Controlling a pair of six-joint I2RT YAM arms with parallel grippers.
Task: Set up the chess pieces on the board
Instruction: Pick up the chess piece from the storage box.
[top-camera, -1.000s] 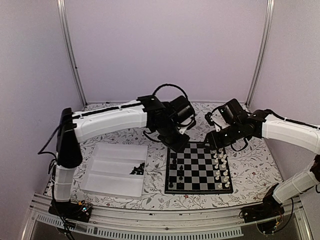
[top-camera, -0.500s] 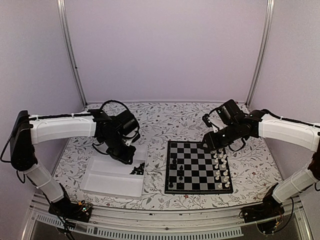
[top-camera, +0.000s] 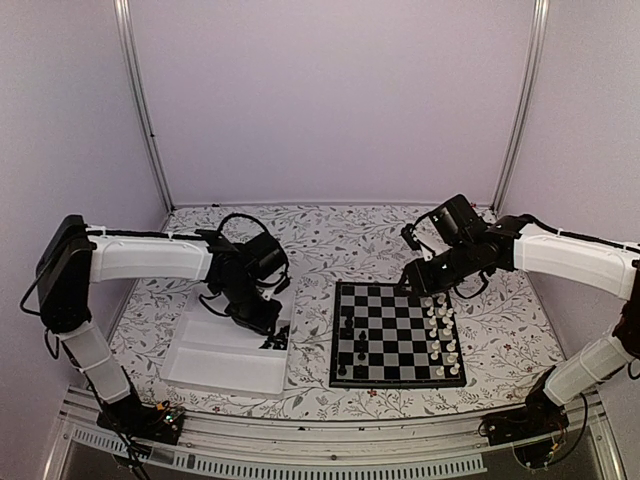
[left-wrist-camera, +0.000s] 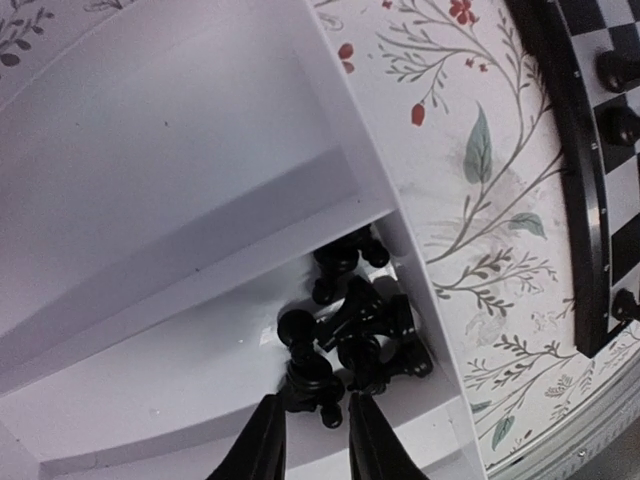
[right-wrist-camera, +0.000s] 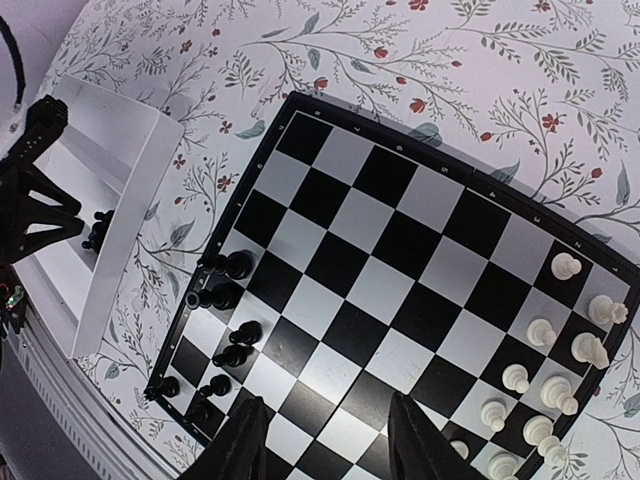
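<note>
Left wrist view first: your left claw has its two fingers close together, with only a narrow gap between them. One black piece stands exactly in this gap at the tips. From this picture you cannot tell if the fingers press it or only stand beside it. Just ahead of the tips lies the heap of black chess pieces, tumbled together in the corner of one compartment of the white tray. To the right of the claw, past the tray wall, you see the flowered cloth. Further right is the black border of the board.

On the right wrist view, your right claw is partly open and holds nothing. It hangs above the board, and chequered squares show between its fingers. Ahead and to the left of this claw, more of the black chess pieces stand on the two outer columns of the board. To the right of the claw the white pieces stand in two columns. Far to the left is the tray, with the left claw over it.
</note>
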